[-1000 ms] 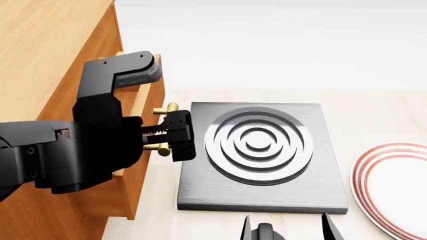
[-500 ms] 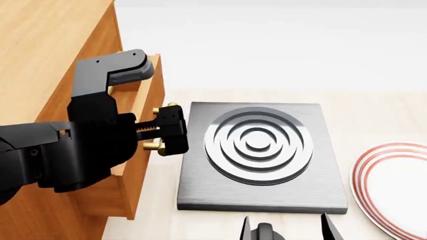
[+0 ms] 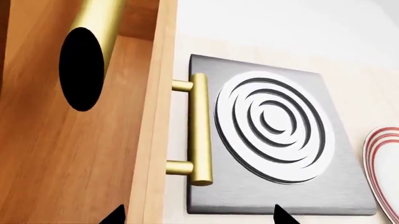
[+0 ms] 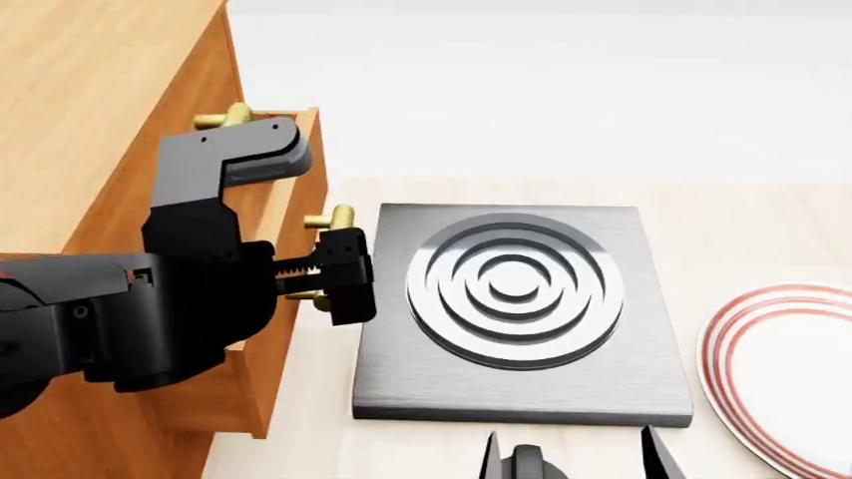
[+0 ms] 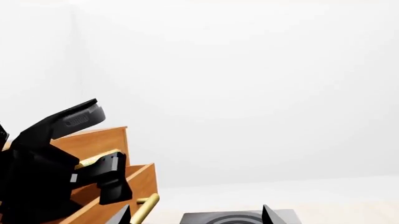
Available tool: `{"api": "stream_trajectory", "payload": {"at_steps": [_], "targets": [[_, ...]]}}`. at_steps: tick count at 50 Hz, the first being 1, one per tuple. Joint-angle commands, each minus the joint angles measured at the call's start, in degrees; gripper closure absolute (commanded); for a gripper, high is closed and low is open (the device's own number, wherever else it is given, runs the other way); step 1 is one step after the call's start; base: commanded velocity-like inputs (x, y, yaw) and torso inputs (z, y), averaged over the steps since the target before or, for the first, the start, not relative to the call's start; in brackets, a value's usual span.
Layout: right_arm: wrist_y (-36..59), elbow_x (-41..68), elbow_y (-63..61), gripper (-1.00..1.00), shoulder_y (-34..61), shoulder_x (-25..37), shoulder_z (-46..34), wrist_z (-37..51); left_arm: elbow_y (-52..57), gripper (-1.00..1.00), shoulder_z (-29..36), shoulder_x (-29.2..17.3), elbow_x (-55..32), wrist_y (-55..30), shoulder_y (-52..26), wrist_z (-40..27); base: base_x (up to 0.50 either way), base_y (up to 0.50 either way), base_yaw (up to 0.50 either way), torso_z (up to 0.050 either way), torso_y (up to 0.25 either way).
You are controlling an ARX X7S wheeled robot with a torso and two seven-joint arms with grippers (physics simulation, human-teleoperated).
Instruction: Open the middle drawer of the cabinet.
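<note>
Cabinet (image 4: pixel 80 90) fills the far left of the head view, tall and wood-grained, and every place below is given from it. The middle drawer (image 4: pixel 286 249) already juts out from its front, toward the grey hotplate (image 4: pixel 513 309). The left gripper (image 4: pixel 333 276) hovers above the open drawer, clear of the brass handle (image 3: pixel 201 128). In the head view its dark fingers (image 4: pixel 349 269) hide part of the bar, but they are not pressing on it; the left wrist view shows the whole handle bare, with only two fingertips at the frame edge. Farther from the cabinet, beyond the hotplate, lies a red-ringed plate (image 4: pixel 785 374). The right gripper (image 4: pixel 573 461) hangs low, well apart from the cabinet, jaws spread and empty.

Judging by how far the drawer stands out, the pull seems partly made. To finish it well, the fingers should close squarely around the bar between its two posts. The pull should then run straight out from the cabinet face, level, so the drawer does not bind. The hotplate just beside the drawer front leaves little room for the wrist.
</note>
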Motion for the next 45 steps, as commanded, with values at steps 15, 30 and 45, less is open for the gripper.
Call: {"api": "stream_trajectory", "payload": {"at_steps": [15,30,45], "targets": [[-0.1,0.14,-0.21,-1.0,-0.06,0.33,-0.07,0.27,-2.5,-1.0,2.4,-1.02,-0.17,-2.4,2.55,-1.16,0.0,0.0,0.0,0.0,-0.004],[-0.21,0.11,-0.03,-1.0,0.06,0.35,-0.24,0.39,-3.53,-1.0,1.9,-0.35,-2.4,-2.8,3.96,0.18,0.0,0.0,0.0,0.0,-0.008],[-0.19,0.15,-0.16,-1.0,0.06,0.51,-0.36,0.59,-2.35,-1.0,1.67,0.62,-2.62,-2.56,4.17,1.18,0.0,0.0,0.0,0.0,-0.009]]}}
